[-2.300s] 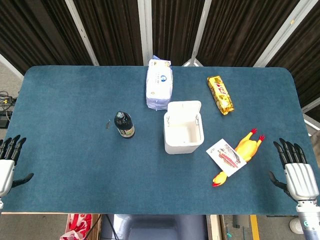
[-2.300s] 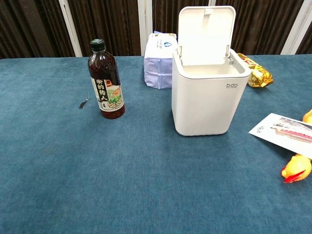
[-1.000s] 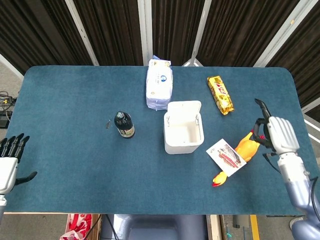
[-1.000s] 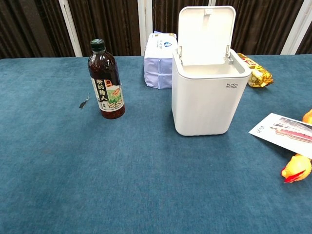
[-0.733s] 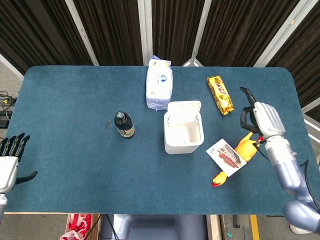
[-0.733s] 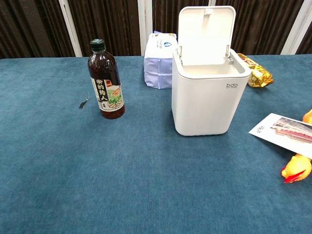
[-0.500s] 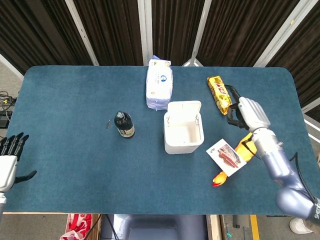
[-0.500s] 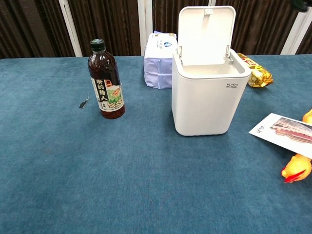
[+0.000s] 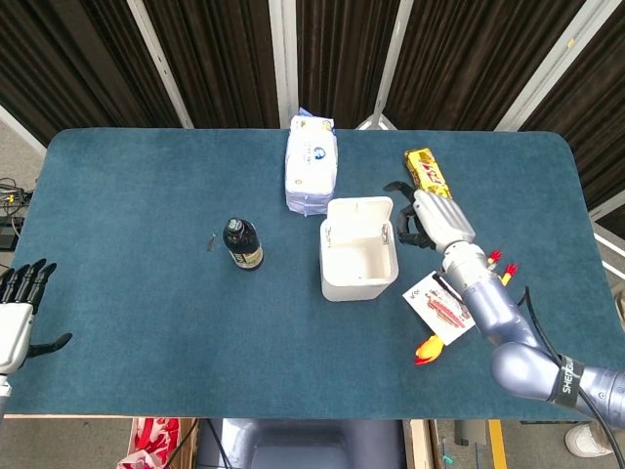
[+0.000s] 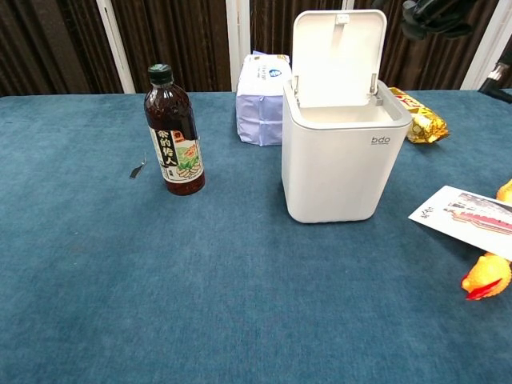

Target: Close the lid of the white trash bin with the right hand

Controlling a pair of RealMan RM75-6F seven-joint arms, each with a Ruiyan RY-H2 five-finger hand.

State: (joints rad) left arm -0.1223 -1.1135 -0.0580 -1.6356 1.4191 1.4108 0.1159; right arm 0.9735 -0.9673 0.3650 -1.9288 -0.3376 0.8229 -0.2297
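Note:
The white trash bin (image 9: 358,266) stands mid-table, seen from the front in the chest view (image 10: 340,164). Its lid (image 10: 338,56) stands upright at the back edge, open, so the inside shows from above. My right hand (image 9: 433,219) hovers just right of the bin's upper rim, level with the lid (image 9: 359,207), fingers loosely bent and apart, holding nothing. In the chest view the right hand (image 10: 436,16) shows dark at the top edge, right of the lid and apart from it. My left hand (image 9: 18,311) stays at the table's near left edge, fingers spread, empty.
A dark sauce bottle (image 9: 242,243) stands left of the bin. A tissue pack (image 9: 311,164) lies behind the bin. A gold snack bar (image 9: 430,174) lies at the back right. A printed card (image 9: 441,305) and a yellow rubber chicken (image 10: 486,276) lie under my right forearm.
My right hand has swept from the near right table edge up and left, past the chicken and snack bar, to beside the bin's lid. The lid stays open. The left hand barely moved.

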